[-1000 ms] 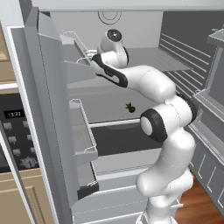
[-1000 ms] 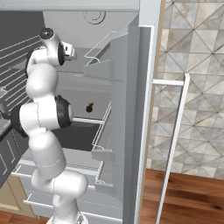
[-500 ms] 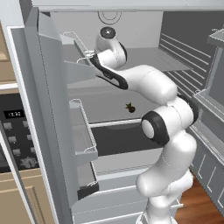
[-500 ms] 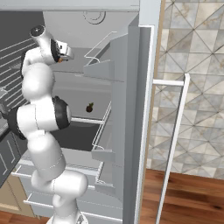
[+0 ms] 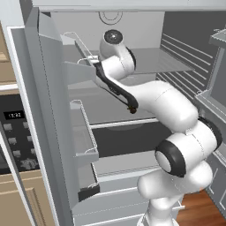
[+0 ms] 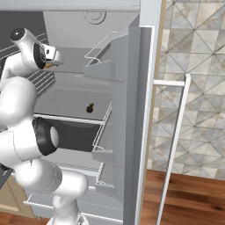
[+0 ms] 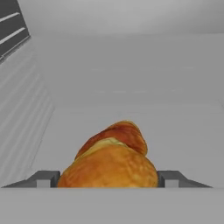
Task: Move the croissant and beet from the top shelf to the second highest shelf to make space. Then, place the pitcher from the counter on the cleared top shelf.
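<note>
Croissant point(image 7: 114, 157): from top shelf point(image 5: 154, 62), now gripped between the closed fingertips point(image 7: 173, 178).
Gripper point(image 7: 109, 178): is drawing back out of the fridge; croissant already grasped.
Beet point(image 6: 90, 107): already on second shelf, near right.

Blurred, unreadable digits on oven display point(image 5: 14, 115)

arm point(image 5: 163, 101) raised (jaws closed on croissant)

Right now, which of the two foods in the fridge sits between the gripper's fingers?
The croissant, golden-orange and ridged, is held between the closed gripper fingers. The beet, a small dark bulb with a leaf tuft, lies alone on a lower shelf.
</note>
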